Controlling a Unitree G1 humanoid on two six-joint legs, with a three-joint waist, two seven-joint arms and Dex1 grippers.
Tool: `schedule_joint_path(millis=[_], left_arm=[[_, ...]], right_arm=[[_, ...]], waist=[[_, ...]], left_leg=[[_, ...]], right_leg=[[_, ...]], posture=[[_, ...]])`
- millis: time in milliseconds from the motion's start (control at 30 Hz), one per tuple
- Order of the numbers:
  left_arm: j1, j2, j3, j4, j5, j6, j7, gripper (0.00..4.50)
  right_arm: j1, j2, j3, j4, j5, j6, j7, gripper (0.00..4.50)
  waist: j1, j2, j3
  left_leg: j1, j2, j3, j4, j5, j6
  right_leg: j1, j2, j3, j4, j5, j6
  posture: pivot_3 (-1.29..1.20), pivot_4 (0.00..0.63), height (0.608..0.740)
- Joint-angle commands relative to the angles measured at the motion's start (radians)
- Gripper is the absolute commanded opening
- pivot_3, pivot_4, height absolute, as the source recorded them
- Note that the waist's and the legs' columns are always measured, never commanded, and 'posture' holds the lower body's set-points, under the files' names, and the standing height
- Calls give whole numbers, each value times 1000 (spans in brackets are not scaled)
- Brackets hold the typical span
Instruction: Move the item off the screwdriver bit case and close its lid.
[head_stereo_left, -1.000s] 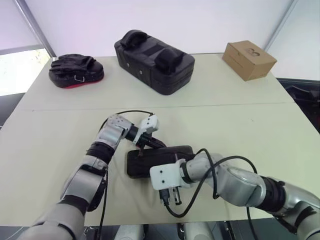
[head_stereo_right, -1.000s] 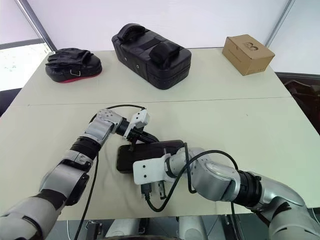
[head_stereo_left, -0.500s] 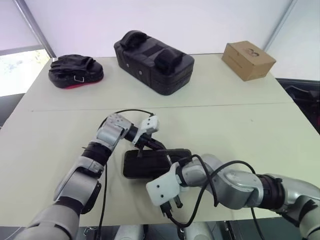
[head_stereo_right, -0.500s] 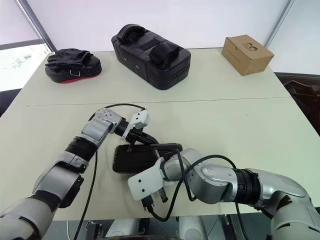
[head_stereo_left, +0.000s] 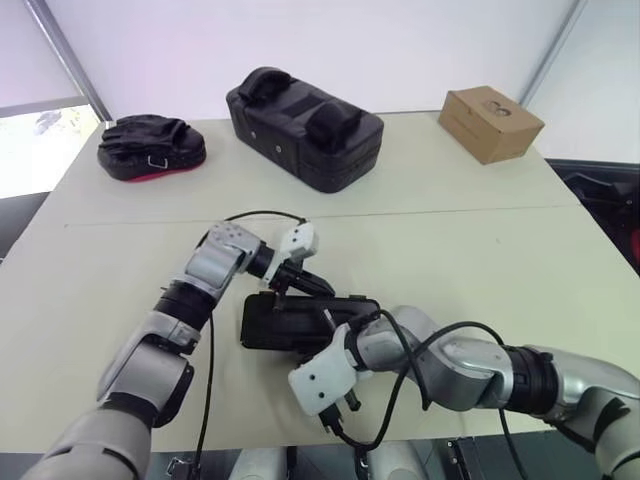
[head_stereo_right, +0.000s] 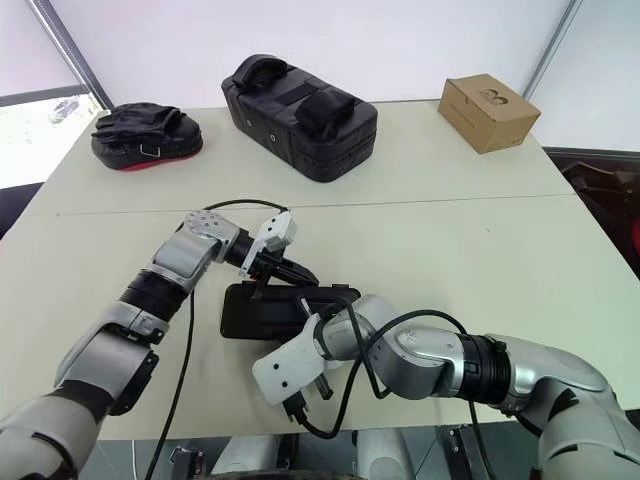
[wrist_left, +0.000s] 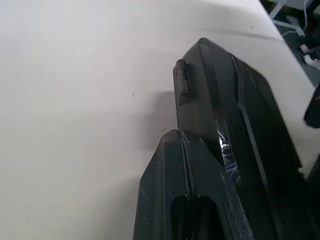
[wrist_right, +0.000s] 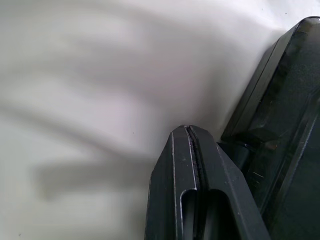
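Two robot arms reach over a pale table (head_stereo_left: 480, 250) toward its near edge. Between them lies the screwdriver bit case (head_stereo_left: 275, 322), flat and dark, with the lid (wrist_left: 235, 115) folded down over its tray, seen from the left wrist as a smoky panel with a small clasp tab (wrist_left: 184, 85) on its edge. At the case's far edge sits the left gripper (head_stereo_left: 318, 285), its black fingers (wrist_left: 185, 190) pressed together, tips against the lid. At the near edge, the right gripper (head_stereo_left: 340, 410) has fingers likewise pinched together, empty, beside the case. Farther back on the table rest a big black padded bag (head_stereo_left: 305, 125), a black glove-like pad (head_stereo_left: 150, 147) at the left, and a cardboard box (head_stereo_left: 490, 122) at the right.
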Motion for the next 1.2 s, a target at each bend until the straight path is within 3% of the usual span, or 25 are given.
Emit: schedule_joint_path(millis=[33, 267, 500, 733, 1033, 1200], left_arm=[[116, -74, -191, 124, 85, -76, -113, 0], [53, -149, -85, 363, 169, -216, -17, 0], [16, -163, -29, 427, 166, -252, -32, 0], [-82, -222, 86, 526, 152, -420, 129, 0], [-119, -207, 137, 547, 187, -657, 246, 0], [-80, -150, 195, 443, 127, -608, 232, 0]], right_arm=[[-72, -102, -226, 228, -224, 78, -154, 33], [-83, -119, -230, 213, -233, 48, -136, 33], [-87, -143, -245, 216, -240, 1, -119, 33], [3, -134, -296, 111, -100, 43, -18, 33], [259, -40, -712, -159, 484, 404, 219, 33], [286, -33, -952, -169, 756, 521, 299, 33]], waist=[[3, 0, 0], [15, -3, -10], [14, -4, -11], [25, -4, -11], [43, -5, -11], [39, -5, -10]], left_leg=[[0, 0, 0, 0, 0, 0], [1, -1, 0, 0, 0, 0], [10, -1, -1, 2, 0, 0], [10, -1, -2, 2, 0, 0], [1, -3, -4, 2, -1, 1], [0, -4, -4, 1, -2, 3]], right_leg=[[0, 0, 0, 0, 0, 0], [2, -1, 0, -1, 0, 0], [13, -1, 0, -2, -2, 3], [13, -3, -1, -2, 0, 1], [8, -7, -2, -5, 0, 2], [8, -8, -3, -7, 0, 2]], posture=[[0, 150, 740], [0, 150, 740], [0, 150, 740], [0, 150, 740], [0, 150, 740], [0, 150, 740]])
